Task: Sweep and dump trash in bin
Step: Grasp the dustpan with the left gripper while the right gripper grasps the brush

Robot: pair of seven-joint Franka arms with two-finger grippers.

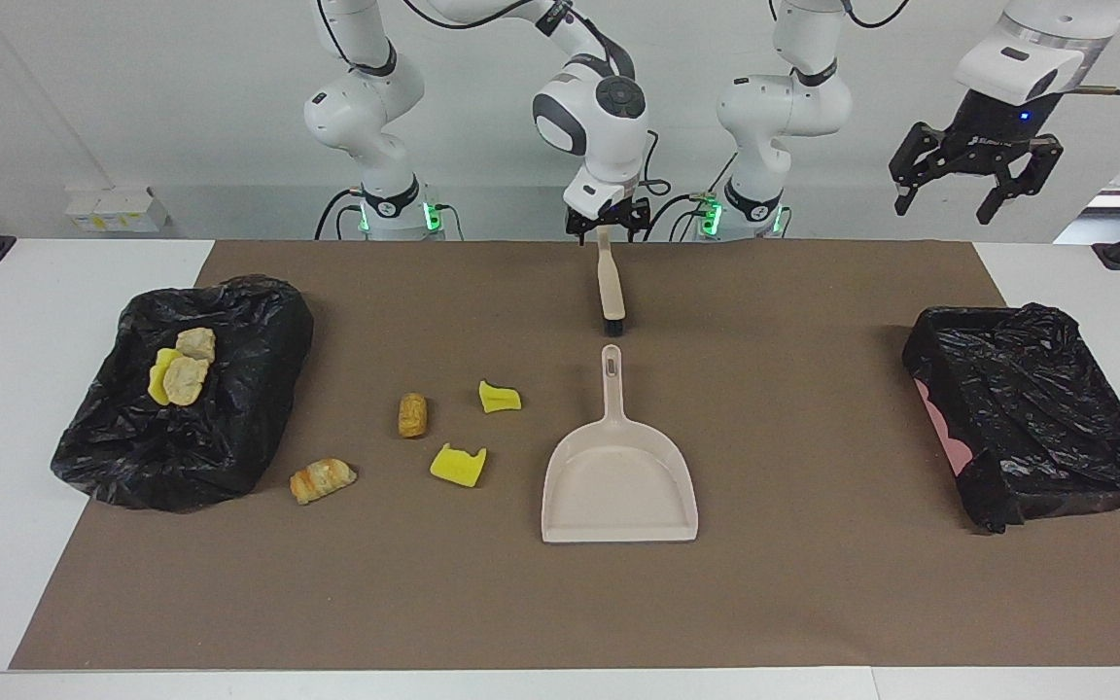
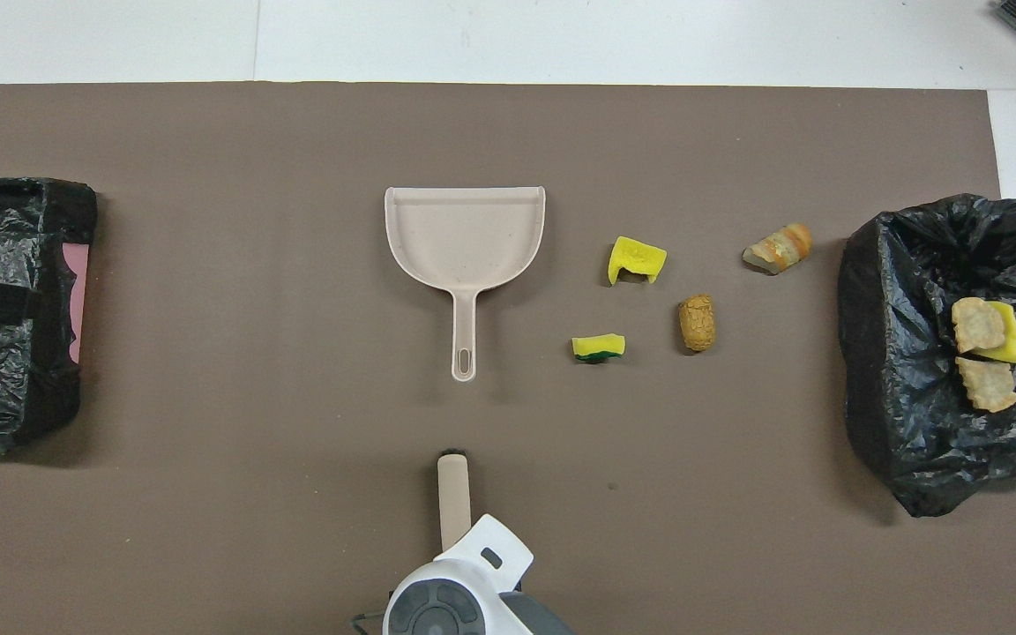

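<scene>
A beige brush [image 1: 610,287] [image 2: 453,494] lies on the brown mat, bristles toward the dustpan [image 1: 618,476] [image 2: 464,234]. My right gripper [image 1: 605,229] is at the handle's end nearest the robots, open, a finger on each side. Loose trash lies beside the pan toward the right arm's end: two yellow foam chunks [image 1: 500,397] [image 1: 458,465], a brown roll [image 1: 412,414] and a croissant [image 1: 323,480]. A black-lined bin [image 1: 1027,408] [image 2: 5,300] with a pink edge stands at the left arm's end. My left gripper [image 1: 947,197] waits open, high above that end.
A crumpled black bag [image 1: 220,428] [image 2: 914,370] at the right arm's end of the mat carries three more trash pieces [image 1: 183,374] [image 2: 984,353]. White table shows around the mat. The dustpan's handle [image 1: 611,374] points at the brush.
</scene>
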